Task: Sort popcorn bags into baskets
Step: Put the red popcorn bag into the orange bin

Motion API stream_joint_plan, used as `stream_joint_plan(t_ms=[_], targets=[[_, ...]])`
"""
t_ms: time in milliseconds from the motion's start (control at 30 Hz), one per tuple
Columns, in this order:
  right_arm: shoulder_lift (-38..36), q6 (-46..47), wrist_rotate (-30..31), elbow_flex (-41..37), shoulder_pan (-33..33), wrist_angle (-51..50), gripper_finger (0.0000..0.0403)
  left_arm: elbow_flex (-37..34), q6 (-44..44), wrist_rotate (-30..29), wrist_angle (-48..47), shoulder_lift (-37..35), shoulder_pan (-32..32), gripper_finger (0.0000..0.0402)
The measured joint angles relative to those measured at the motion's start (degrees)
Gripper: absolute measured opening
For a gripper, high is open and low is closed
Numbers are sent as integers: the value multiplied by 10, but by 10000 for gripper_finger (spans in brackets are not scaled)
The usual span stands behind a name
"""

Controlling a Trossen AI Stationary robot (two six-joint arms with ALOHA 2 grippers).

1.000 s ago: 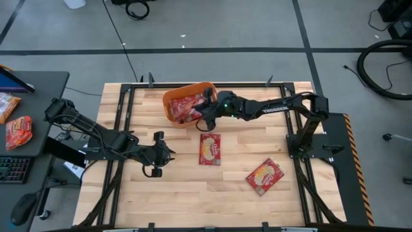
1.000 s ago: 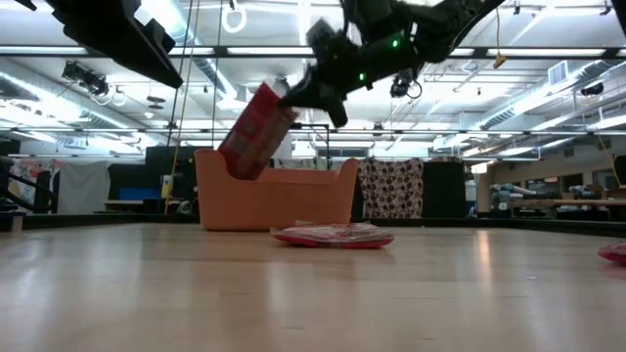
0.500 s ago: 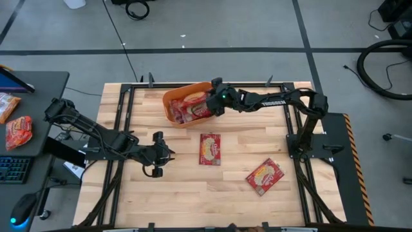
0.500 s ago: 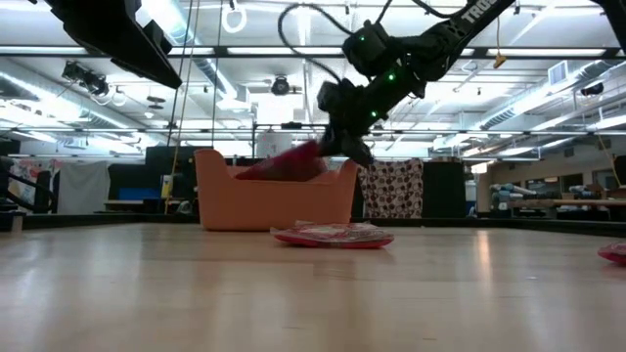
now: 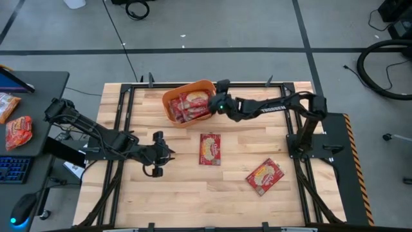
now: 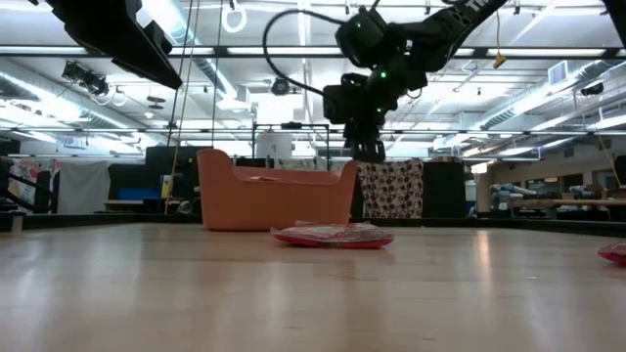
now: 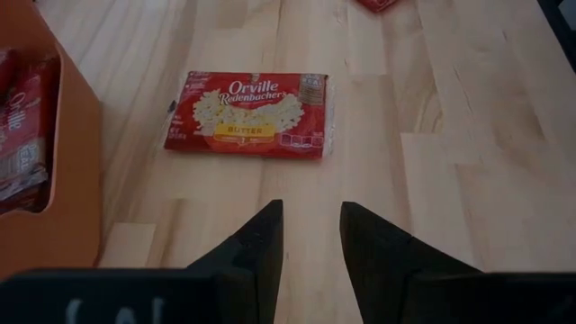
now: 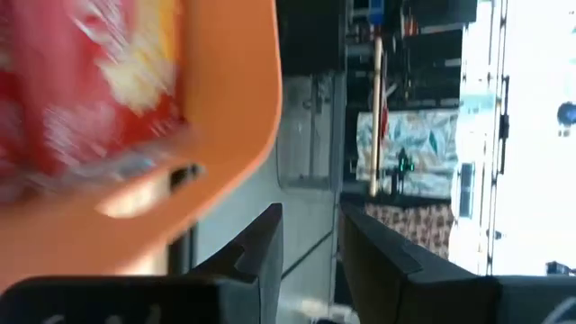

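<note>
The orange basket (image 5: 174, 96) stands at the table's far edge with several red popcorn bags (image 5: 193, 104) lying in it. My right gripper (image 5: 214, 104) hovers at the basket's right rim (image 6: 344, 176), narrowly open and holding nothing; its wrist view shows the rim (image 8: 243, 90) and a bag (image 8: 81, 81) inside. One bag (image 5: 210, 149) lies flat mid-table, another (image 5: 264, 175) nearer the right front. My left gripper (image 5: 166, 153) waits raised at the left, narrowly open, pointing at the middle bag (image 7: 247, 114).
The low view shows the middle bag (image 6: 333, 235) flat in front of the basket (image 6: 274, 200) and the other bag (image 6: 614, 252) at the right edge. More red packets (image 5: 18, 131) lie on a desk left of the table. Bare wood lies along the near edge.
My right gripper carried a bag hanging from its fingers over the basket, dropped low toward the far right rim and tipped the bag in. The bag left the fingers and now lies inside the basket. The gripper then drew slightly right, beside the rim.
</note>
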Motion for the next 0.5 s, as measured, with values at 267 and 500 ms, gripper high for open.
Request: stream_joint_plan(t_ms=[267,500], targets=[[-10,73,-40,1,93,-13,114,0,35,-1,0,0,2,118],[-11,173,-146,1,165,-144,114,0,128,-81,62,53,0,123]])
